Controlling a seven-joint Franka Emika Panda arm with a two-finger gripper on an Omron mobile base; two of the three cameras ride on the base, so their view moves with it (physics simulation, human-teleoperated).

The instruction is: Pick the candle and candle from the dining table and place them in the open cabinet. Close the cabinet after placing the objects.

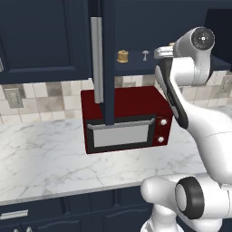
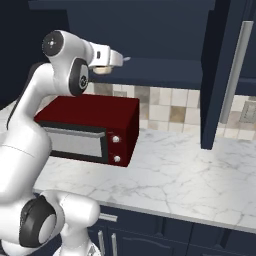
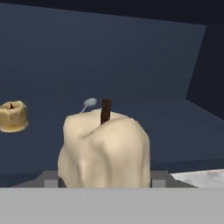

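My gripper (image 1: 165,51) is shut on the pale cream candle (image 3: 105,148), whose dark wick points up. It holds the candle at the mouth of the open navy cabinet (image 1: 136,27), just over the shelf; the candle (image 2: 102,70) shows as a pale patch under the hand (image 2: 111,58). Whether it touches the shelf I cannot tell. The squat golden-tan candle (image 1: 122,56) stands on the cabinet shelf, to the left of the held one (image 3: 13,116). The cabinet door (image 1: 108,59) stands open, edge-on, with its silver bar handle (image 1: 96,59). The dining table is out of view.
A small white stemmed object (image 1: 145,55) stands on the shelf between the two candles. A red microwave (image 1: 127,120) sits on the marble counter (image 1: 45,158) right under the cabinet. The open door (image 2: 220,75) hangs out over the counter.
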